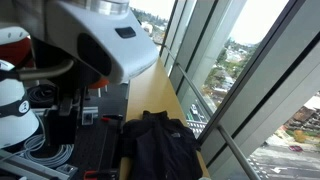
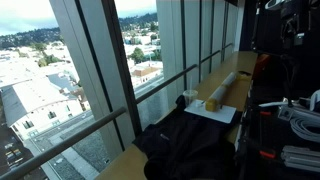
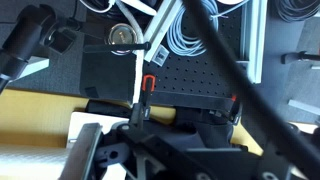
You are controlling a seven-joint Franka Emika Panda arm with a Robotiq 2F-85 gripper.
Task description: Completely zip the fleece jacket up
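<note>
The black fleece jacket (image 1: 156,146) lies crumpled on the near end of the long wooden table (image 1: 150,95) by the window. It also shows in an exterior view (image 2: 192,150) as a dark heap on the wood. The white and black arm (image 1: 110,40) hangs high above the table's inner side, well back from the jacket. My gripper (image 3: 172,150) is only a dark mass at the bottom of the wrist view, and I cannot make out its fingers or any gap. The zipper is not discernible in any view.
A white sheet with a yellow block (image 2: 213,106), a cup (image 2: 190,97) and a cardboard tube (image 2: 236,78) lie further along the table. A black perforated board (image 3: 190,80) with red clamps (image 3: 149,88) and grey cables (image 3: 185,35) borders the table's inner side. The window railing (image 2: 150,90) runs along the outer edge.
</note>
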